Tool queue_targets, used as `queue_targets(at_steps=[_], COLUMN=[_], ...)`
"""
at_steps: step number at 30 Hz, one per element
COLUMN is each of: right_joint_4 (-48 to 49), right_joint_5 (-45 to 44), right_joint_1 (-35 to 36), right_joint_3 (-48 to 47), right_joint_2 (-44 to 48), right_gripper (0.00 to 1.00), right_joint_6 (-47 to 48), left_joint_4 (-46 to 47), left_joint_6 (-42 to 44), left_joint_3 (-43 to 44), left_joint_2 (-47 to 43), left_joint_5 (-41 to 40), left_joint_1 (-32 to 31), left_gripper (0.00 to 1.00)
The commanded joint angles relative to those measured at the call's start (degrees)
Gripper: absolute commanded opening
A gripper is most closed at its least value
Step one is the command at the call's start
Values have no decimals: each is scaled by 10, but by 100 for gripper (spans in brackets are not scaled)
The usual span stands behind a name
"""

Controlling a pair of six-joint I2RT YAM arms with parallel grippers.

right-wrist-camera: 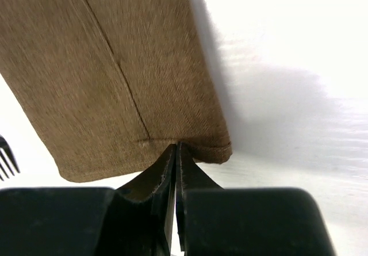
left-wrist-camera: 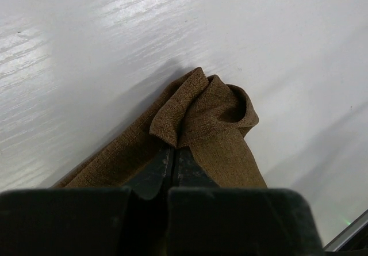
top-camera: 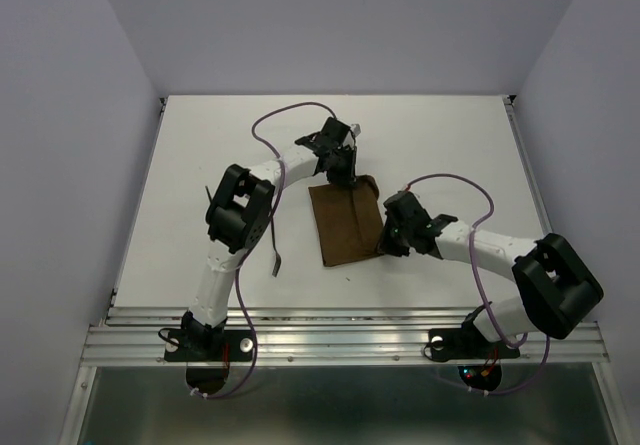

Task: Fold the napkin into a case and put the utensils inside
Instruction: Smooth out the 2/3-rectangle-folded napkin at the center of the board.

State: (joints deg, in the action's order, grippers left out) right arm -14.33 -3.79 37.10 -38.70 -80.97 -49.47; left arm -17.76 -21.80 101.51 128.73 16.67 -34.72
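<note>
The dark brown napkin [top-camera: 345, 227] lies folded into an upright rectangle in the middle of the table. My left gripper [top-camera: 343, 178] is at its far edge, shut on a bunched-up corner of the napkin [left-wrist-camera: 218, 146], with the cloth puckered just past the left gripper's tips [left-wrist-camera: 174, 148]. My right gripper [top-camera: 383, 245] is at the near right corner, where its jaws pinch the hem of the napkin [right-wrist-camera: 115, 66] with only a thin slit between the right gripper's tips [right-wrist-camera: 176, 145]. A dark fork [top-camera: 276, 258] lies left of the napkin; its tines [right-wrist-camera: 6, 155] show at the picture's edge.
A second thin dark piece [top-camera: 207, 197] pokes out beside the left arm's elbow. The left arm reaches over the table's left half and partly hides the fork's handle. Purple cables loop above both arms. The metal rail [top-camera: 350, 335] runs along the near edge.
</note>
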Motion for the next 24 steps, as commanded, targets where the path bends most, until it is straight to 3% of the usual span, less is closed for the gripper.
queue_targets(at_steps=[1,5,7,16,24], right_joint_4=[-33,-26,-13,8,6], right_joint_5=[-6,7,32,80,78], right_joint_1=[-50,-94,-154,-192,-192], right_joint_3=[-48,-106,-135,-291,-359], right_joint_2=[6,-9,-48,-216,-292], right_gripper=[8,16,21,18,13], right_joint_6=[38,66,74,89,85], left_joint_4=[40,45,46,41,35], left_joint_6=[15,18,19,27,34], left_joint_3=[-22,-23,-25,-32,-32], left_joint_2=[-10,-3,2,0,0], left_joint_5=[44,61,65,68,74], left_joint_1=[11,10,11,11,13], left_gripper=[0,0,0,0,0])
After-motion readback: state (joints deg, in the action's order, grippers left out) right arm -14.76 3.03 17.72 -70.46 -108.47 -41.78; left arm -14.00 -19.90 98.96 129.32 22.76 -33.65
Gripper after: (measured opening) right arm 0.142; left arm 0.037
